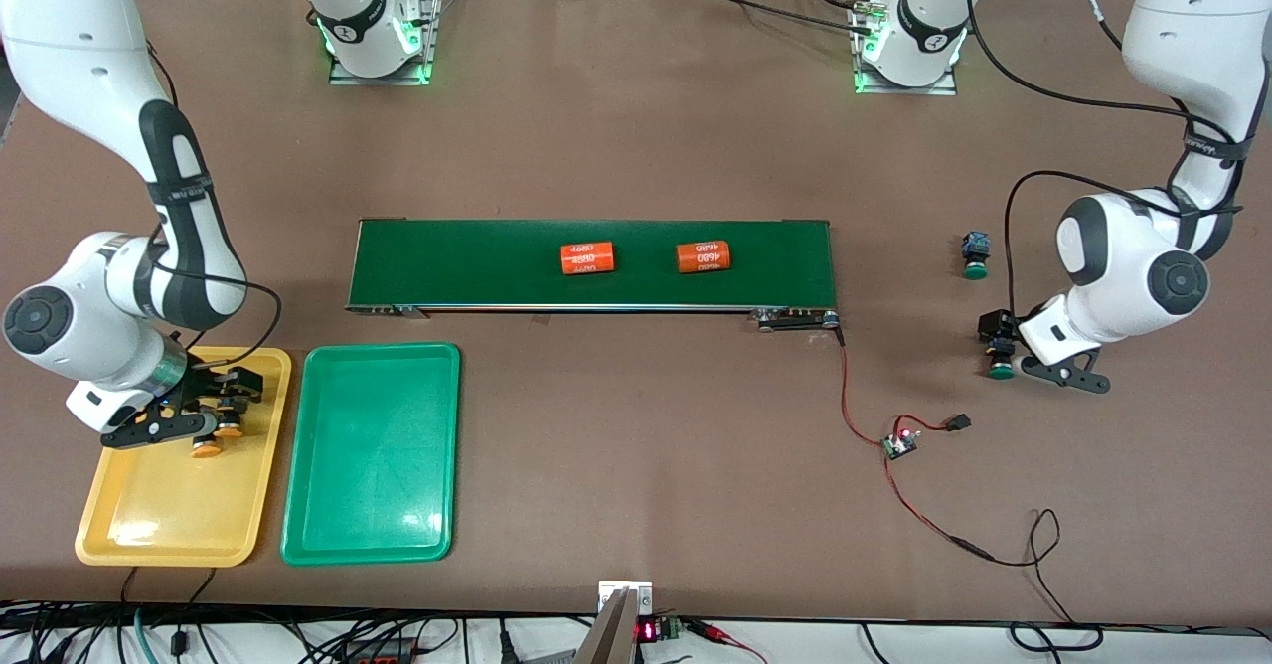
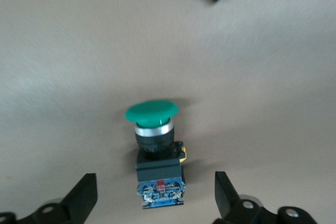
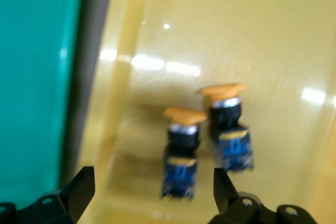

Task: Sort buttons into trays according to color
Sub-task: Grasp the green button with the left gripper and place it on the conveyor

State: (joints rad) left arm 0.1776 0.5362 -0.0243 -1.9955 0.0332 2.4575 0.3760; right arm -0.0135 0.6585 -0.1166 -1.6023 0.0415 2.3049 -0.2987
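Note:
Two yellow-orange-capped buttons lie side by side in the yellow tray, at the right arm's end of the table. My right gripper hangs open just over them. In the right wrist view one button lies between the spread fingertips and its twin beside it, neither held. The green tray stands beside the yellow one. At the left arm's end, my left gripper is open around a green-capped button on the table. A second green button lies farther from the front camera.
A long dark-green belt crosses the middle of the table with two orange numbered cylinders on it. A red-and-black wire with a small circuit board trails from the belt's end toward the front camera.

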